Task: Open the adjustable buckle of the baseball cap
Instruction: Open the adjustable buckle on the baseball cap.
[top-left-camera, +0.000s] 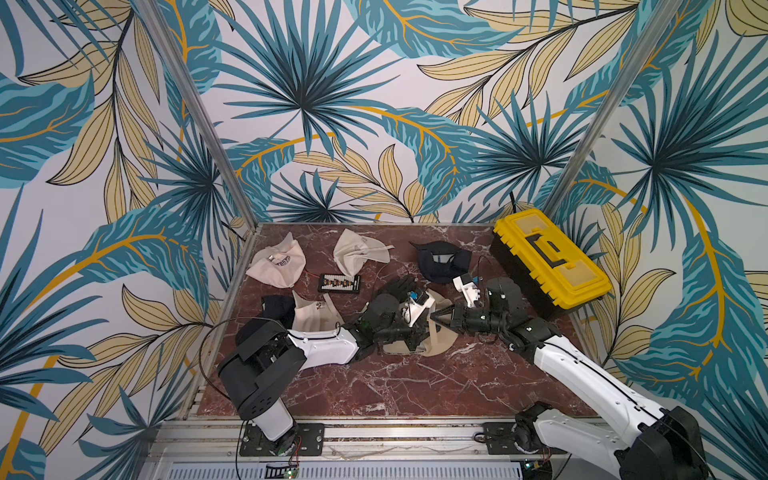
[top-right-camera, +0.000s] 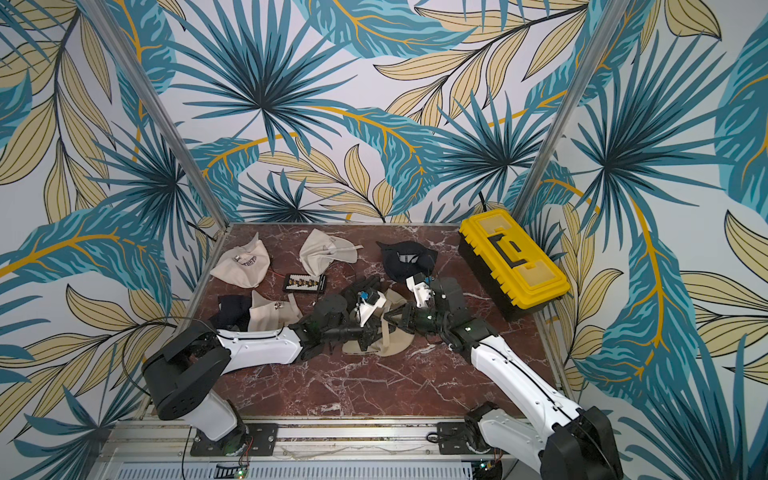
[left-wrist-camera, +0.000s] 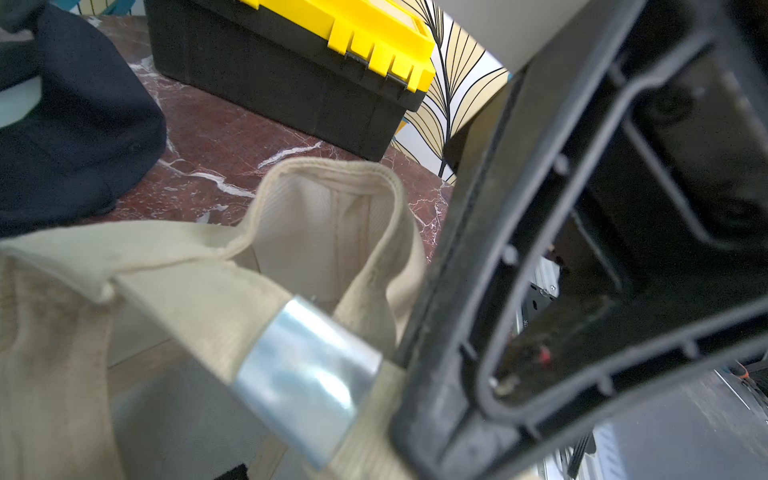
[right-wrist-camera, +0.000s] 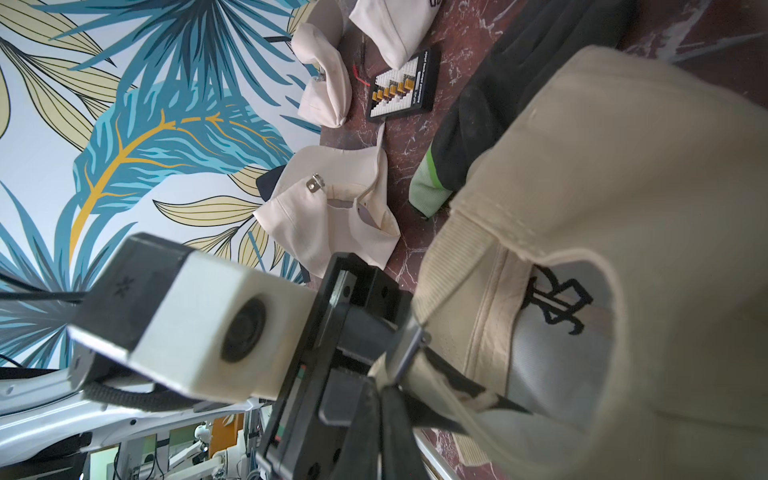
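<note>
- Silver metal buckle (left-wrist-camera: 307, 374) sits clamped on the beige fabric strap (left-wrist-camera: 199, 299) of the beige baseball cap (top-left-camera: 442, 347), which lies near the middle of the red marble tabletop (top-left-camera: 395, 382).
- Left fingers (right-wrist-camera: 361, 328) are closed on the strap at the buckle; right fingers (right-wrist-camera: 395, 428) are pinched shut on the strap just beside it.
- Likely trouble: the thin fabric slips from either pinch, or the light cap drags along and the clasp never lifts.
- Both sets of tips crowd together, so a pull may knock them.
</note>
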